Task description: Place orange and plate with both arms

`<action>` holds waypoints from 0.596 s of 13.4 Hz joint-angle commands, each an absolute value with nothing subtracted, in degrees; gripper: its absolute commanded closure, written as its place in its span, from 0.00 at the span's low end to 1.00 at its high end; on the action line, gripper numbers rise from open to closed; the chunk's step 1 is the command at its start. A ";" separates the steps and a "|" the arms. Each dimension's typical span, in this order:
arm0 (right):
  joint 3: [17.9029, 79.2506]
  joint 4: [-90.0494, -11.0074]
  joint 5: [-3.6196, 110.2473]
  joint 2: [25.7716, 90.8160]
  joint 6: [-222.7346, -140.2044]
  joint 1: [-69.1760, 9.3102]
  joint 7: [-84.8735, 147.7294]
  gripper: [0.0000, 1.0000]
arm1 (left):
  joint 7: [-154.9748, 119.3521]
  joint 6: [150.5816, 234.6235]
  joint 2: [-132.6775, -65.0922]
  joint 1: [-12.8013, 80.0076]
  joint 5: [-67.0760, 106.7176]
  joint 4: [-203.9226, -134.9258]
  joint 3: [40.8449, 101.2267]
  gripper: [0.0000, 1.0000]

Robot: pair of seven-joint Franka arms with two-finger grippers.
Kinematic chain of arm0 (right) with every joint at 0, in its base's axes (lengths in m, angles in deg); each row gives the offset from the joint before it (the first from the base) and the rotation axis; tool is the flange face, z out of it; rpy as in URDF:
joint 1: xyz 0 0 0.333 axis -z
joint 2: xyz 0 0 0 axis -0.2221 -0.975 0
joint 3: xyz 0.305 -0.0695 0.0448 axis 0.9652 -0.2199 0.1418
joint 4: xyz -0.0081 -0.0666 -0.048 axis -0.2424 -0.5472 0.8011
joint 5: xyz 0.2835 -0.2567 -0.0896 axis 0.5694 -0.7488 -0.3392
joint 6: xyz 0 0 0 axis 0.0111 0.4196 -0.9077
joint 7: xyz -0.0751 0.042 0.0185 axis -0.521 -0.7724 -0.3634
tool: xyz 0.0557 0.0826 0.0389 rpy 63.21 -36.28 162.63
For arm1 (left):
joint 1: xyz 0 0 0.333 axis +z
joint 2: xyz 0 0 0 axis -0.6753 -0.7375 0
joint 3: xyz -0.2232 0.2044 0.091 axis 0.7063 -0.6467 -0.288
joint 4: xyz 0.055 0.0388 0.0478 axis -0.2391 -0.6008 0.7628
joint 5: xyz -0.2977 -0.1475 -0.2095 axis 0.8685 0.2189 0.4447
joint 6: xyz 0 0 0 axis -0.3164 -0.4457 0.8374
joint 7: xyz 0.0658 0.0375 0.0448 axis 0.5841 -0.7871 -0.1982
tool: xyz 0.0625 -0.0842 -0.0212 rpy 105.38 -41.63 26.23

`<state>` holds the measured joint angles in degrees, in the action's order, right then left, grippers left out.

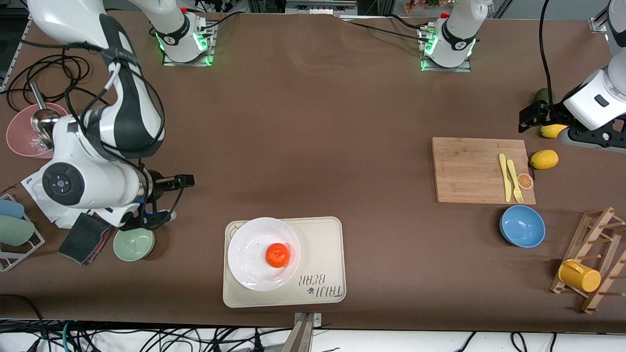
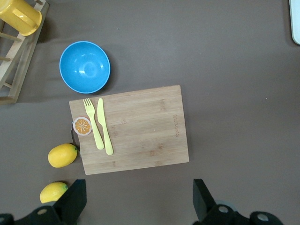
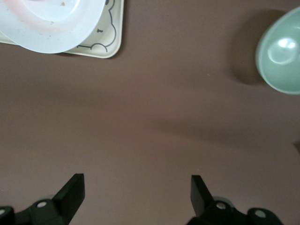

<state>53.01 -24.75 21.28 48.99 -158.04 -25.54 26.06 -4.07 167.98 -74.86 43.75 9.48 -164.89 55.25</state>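
The orange [image 1: 278,255] sits on the white plate [image 1: 249,244], a little off the plate's middle. The plate rests on the beige bear-print tray [image 1: 323,244] near the table's front edge. My right gripper [image 1: 173,198] is open and empty over bare table between the tray and a green bowl. In the right wrist view its fingers [image 3: 72,190] stand wide apart, with the plate's rim [image 3: 51,28] and a tray corner [image 3: 110,44] at the edge. My left gripper [image 1: 530,117] is open and empty at the left arm's end of the table; in its wrist view the gripper [image 2: 138,199] hangs over bare cloth beside the cutting board.
A wooden cutting board [image 1: 477,168] holds a yellow knife and fork, with an orange slice [image 1: 525,181] at its edge. Two yellow fruits [image 1: 544,159] lie beside it. A blue bowl [image 1: 522,226], a rack with a yellow mug [image 1: 579,275], a green bowl [image 1: 134,243] and a pink bowl [image 1: 29,129] stand around.
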 commanded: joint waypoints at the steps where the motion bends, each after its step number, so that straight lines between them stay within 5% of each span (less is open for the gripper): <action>1: 52.62 -32.08 18.24 56.43 -157.43 -26.89 23.06 0.00 | -2.40 167.72 -74.23 43.80 11.18 -165.34 54.91 0.00; 6: 52.53 -55.25 16.56 74.34 -168.48 -26.63 22.09 0.00 | -2.40 167.72 -74.23 43.80 11.18 -165.34 54.91 0.00; 8: 52.18 -58.73 16.47 79.28 -168.95 -25.06 22.87 0.00 | -2.40 167.72 -74.23 43.80 11.18 -165.34 54.91 0.00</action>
<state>52.42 -49.69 17.37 70.53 -166.24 -26.37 22.88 -4.07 167.98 -74.87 43.75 9.48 -164.89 55.25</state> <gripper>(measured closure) 0.000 0.000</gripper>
